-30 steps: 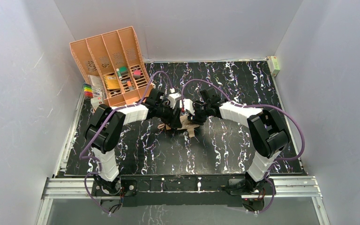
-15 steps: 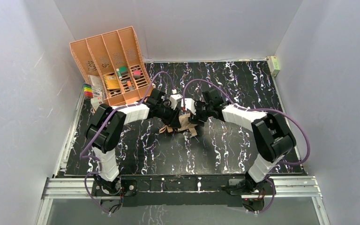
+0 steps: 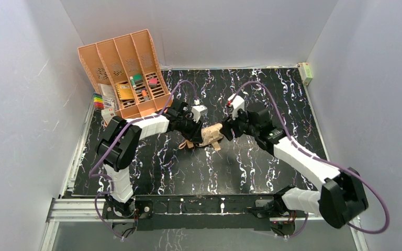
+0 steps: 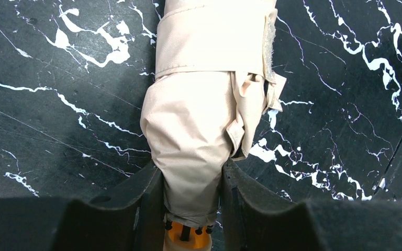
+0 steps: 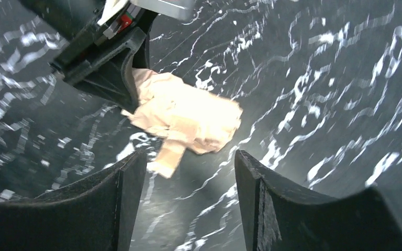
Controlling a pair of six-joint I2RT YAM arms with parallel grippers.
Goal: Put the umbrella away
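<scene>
While the umbrella (image 3: 210, 137) lies folded on the table (image 3: 272, 94) at the middle, between your two arms, treat it as a light, soft bundle. It looks like loose peach fabric over what is likely a stiff folded frame. The cloth will slide and bunch under the pads, so a hold on the body alone could slip.

Your left gripper (image 4: 191, 178) is clamped on one end of it, and the fabric is pinched in from both sides. A small orange part shows below the cloth there, though what it is cannot be made out. Your right gripper (image 5: 188, 157) hangs just beside the other end with its jaws wide apart and nothing between them. That view is blurred, but it appears clear of the fabric.

The strap (image 4: 214, 36) is wrapped around the body, so the bundle should hold together when you lift it. A loose flap hangs off one side and could catch. The firmest places to take hold are probably the ends, where the frame backs the cloth.

The slotted orange organizer (image 3: 128, 68) leans at the back left, with small items in its lower slots and coloured markers (image 3: 98, 100) beside it. The left arm's purple cable (image 3: 172, 89) runs close past its corner, so watch that on any carry that way
</scene>
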